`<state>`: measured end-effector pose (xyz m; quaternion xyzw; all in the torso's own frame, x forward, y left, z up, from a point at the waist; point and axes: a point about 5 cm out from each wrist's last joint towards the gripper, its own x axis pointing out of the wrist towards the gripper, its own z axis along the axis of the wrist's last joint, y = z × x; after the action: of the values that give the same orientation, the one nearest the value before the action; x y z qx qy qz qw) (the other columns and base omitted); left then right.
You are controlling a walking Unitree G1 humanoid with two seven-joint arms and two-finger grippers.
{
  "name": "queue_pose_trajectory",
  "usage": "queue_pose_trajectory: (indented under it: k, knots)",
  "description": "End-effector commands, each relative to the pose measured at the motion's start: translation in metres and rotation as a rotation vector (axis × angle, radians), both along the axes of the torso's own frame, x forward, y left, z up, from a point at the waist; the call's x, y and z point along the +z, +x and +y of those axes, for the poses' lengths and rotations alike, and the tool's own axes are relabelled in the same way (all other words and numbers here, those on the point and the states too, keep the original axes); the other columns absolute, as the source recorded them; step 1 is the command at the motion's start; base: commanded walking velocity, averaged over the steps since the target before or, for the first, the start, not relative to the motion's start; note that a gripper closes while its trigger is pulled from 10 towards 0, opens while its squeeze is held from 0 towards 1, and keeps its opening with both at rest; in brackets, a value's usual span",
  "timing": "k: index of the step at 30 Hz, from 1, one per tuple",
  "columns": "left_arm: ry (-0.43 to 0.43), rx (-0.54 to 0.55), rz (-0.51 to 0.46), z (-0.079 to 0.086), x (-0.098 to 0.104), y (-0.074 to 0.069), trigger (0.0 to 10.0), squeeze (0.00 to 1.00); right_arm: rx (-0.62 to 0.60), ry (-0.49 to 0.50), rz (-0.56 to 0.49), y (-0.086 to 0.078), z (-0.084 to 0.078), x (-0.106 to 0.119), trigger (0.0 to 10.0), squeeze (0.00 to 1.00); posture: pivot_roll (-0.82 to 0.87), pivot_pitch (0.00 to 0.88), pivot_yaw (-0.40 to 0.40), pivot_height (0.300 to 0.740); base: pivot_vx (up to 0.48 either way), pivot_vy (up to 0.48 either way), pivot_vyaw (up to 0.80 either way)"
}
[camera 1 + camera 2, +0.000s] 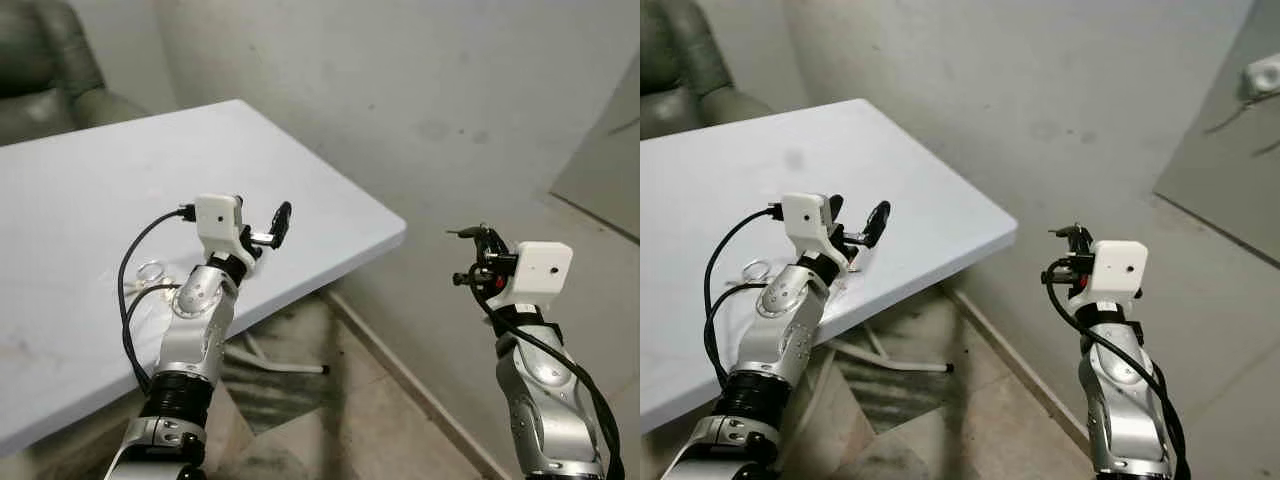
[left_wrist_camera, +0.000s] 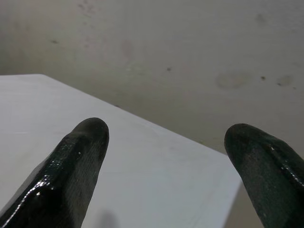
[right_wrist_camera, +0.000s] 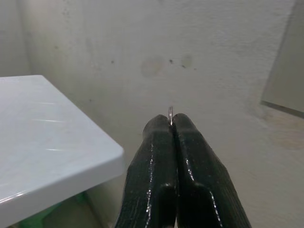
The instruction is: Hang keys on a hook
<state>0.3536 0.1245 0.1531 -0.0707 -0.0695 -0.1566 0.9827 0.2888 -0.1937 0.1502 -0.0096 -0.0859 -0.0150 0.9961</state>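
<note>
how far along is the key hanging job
Done: the right pincer is shut on a thin metal ring, off the white table, facing the wall. In hand: carrying it. Left: finding the hook and hanging the ring. The left pincer is open above the table, where another ring lies.

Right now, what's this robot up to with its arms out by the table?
It appears to be partway through hanging keys. The right pincer is shut, with a thin sliver of metal, likely a key ring, poking out between its tips; it is held out off the table's corner, facing the bare wall. The left pincer is open and empty, raised above the white table. A wire ring lies on the table beside the left arm. I can't make out a hook.
</note>
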Motion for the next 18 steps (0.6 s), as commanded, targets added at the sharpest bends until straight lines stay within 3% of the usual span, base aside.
queue_pose_trajectory:
  k: [1, 18]
  knots:
    - [0.000, 0.012, 0.005, 0.0022, 0.0031, 0.0027, 10.0, 0.00, 0.003, -0.004, -0.018, 0.0024, 0.0007, 0.0066, 10.0, 0.00, -0.07, 0.000, -0.033, 0.740, 0.000, 0.000, -0.74]
    - [0.000, 0.033, 0.013, 0.0065, 0.0035, 0.0062, 10.0, 0.00, 0.014, -0.005, -0.007, 0.0032, 0.0022, 0.0055, 10.0, 0.00, -0.07, 0.000, -0.040, 0.740, 0.000, 0.000, -0.74]
